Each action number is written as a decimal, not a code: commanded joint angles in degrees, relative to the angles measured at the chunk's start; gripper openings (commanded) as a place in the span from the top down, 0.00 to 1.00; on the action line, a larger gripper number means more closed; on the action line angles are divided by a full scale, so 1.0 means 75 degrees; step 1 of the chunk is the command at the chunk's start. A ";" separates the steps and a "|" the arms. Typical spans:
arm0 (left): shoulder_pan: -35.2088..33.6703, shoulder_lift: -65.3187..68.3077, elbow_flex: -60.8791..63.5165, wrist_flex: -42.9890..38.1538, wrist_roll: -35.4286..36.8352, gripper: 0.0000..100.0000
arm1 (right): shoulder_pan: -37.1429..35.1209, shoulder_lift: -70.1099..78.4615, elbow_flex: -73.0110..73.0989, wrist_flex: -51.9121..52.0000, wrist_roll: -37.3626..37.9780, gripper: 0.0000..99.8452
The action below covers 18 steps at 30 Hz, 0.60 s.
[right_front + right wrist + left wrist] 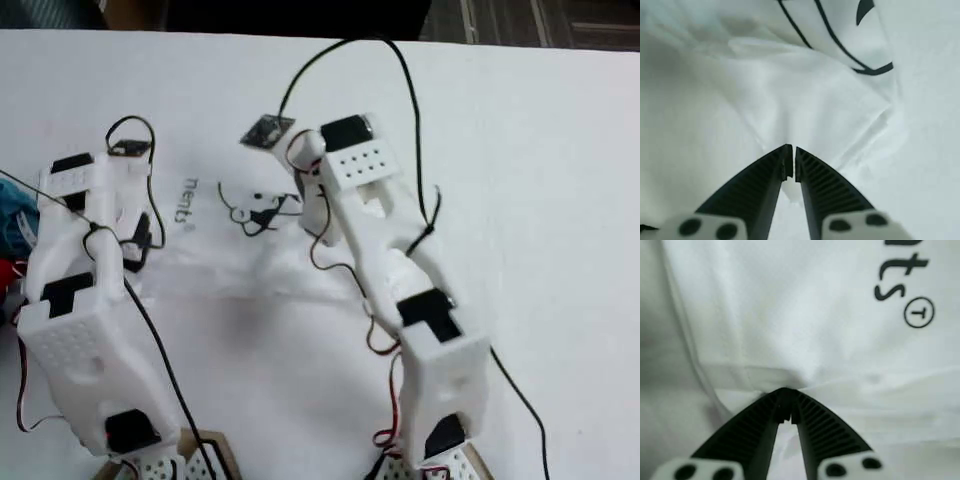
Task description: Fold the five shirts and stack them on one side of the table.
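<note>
- Shirt (240, 270) cloth is nipped in the tips of the left pincer only. The left pincer (786, 392) has its jaws closed to a point on a folded edge. The right pincer (790, 154) shows only a hairline slit between its jaws, with a flap lying loose beneath.
- Just ahead of the left pincer's tips a folded edge of the cloth runs across, and black lettering (902, 275) sits farther on.
- Ahead of the right pincer, the flap lies fairly smooth, and a black line drawing (840, 45) lies beyond it.
- From above, the shirt lies white on the white table (560, 150), spread between the two pincers with its print in the gap between them. A crease runs across it nearer the arm bases.
- The shirt's span seems to run from one pincer to the other, with neither arm clearly nearer. The fold probably needs both to carry their edges the same way together, or the cloth may skew.
- Blue cloth (10, 215) lies outside the left arm.
</note>
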 commanded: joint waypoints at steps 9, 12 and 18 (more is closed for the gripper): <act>-0.0223 0.0117 -0.0170 -0.0305 0.0059 0.97 | 0.0592 -0.2186 0.4337 -0.2034 0.0305 0.98; -0.0223 0.0117 -0.0170 -0.0305 0.0059 0.97 | 0.0885 -0.2186 0.5193 -0.2760 0.0692 0.98; -0.0223 0.0117 -0.0170 -0.0305 0.0059 0.97 | 0.1752 -0.2221 0.6084 -0.3241 0.1114 0.98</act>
